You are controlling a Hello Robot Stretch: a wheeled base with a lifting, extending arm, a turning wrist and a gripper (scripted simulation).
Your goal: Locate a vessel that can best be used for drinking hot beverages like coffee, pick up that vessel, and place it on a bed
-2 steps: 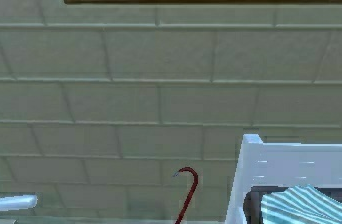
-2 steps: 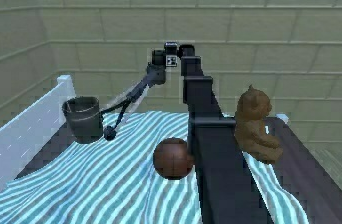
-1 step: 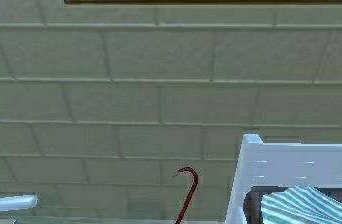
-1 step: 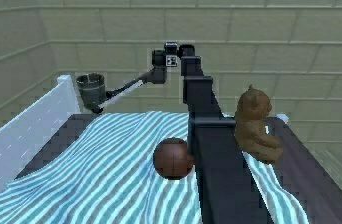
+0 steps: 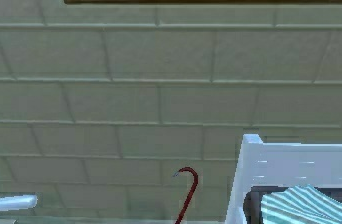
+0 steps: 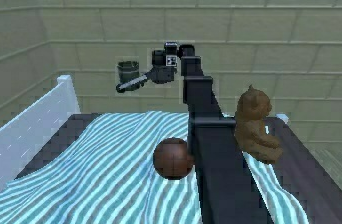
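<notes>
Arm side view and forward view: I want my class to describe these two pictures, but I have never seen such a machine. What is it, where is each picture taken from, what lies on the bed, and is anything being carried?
This is a wheeled robot with one reaching arm, drawn by a simulator inside a house. The forward view looks ahead from the robot. It shows a pale block wall, a thin red hooked thing and a corner of a white-framed bed. The arm side view looks out sideways from the robot's body. The dark bar is the arm, stretched over the bed's blue-and-white striped cover. At its far end the gripper holds a small dark cup, which hangs clear above the bed. On the cover lie a brown ball and a brown teddy bear.
</notes>
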